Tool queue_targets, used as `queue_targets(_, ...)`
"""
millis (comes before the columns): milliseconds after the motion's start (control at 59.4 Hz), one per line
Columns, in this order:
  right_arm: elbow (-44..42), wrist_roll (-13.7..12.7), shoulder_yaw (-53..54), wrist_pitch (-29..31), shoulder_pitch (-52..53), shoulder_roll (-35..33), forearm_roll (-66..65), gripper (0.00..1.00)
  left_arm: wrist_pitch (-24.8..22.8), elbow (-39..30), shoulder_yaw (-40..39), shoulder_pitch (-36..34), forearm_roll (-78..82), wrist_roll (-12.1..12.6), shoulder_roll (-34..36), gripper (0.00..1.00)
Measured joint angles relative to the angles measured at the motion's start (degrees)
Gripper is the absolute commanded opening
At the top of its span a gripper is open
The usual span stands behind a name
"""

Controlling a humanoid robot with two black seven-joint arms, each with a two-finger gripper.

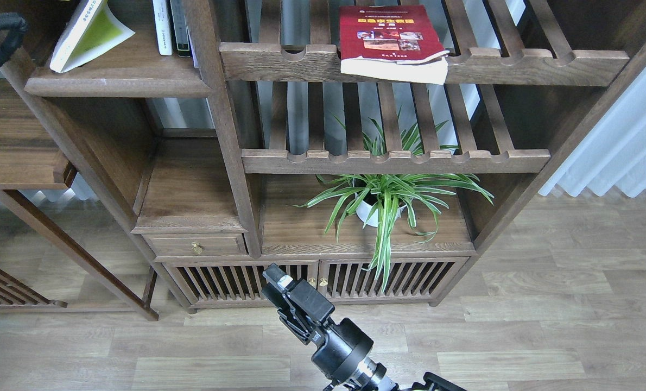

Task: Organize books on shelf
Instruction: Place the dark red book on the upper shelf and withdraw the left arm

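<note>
The yellow book (89,33) leans on the shelf (118,86), the red book (391,41) still waits on the rack (534,64) (right gripper (286,293) jaws unclear).

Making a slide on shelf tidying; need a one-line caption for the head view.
Red book lies flat on a slatted rack, lime-yellow book leans on the solid shelf, right gripper low.

Single head view, angled down at bookcase (230,163).
</note>
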Motion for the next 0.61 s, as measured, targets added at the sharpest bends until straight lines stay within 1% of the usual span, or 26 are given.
queue_targets(185, 0.0, 0.0, 0.0, 0.0, -0.3, 0.0, 0.1, 0.8, -4.9, 2.4, 2.1, -1.3, 1.5, -1.8, 2.0, 0.0)
queue_targets(371, 0.0, 0.1, -0.3, 0.0, -1.0, 0.0, 0.1, 0.8, -8.3, 4.2, 4.8, -3.5, 2.8, -3.1, 2.8, 0.0)
queue_targets(472, 0.0, 0.1, -0.4, 0.0, -1.2, 0.0, 0.1, 0.8, -9.4, 4.3, 6.3, -3.8, 3.1, -4.2, 3.8, 0.0)
queue_targets(522, 0.0, 0.1, -0.5, 0.0, -1.5, 0.0, 0.1, 0.79, -9.6, 4.2, 8.0, -3.9, 3.2, -5.4, 4.9, 0.01)
queue_targets(607, 0.0, 0.0, -0.6, 0.0, -1.7, 0.0, 0.1, 0.79, -9.6, 4.1, 8.6, -4.0, 3.2, -5.7, 5.2, 0.01)
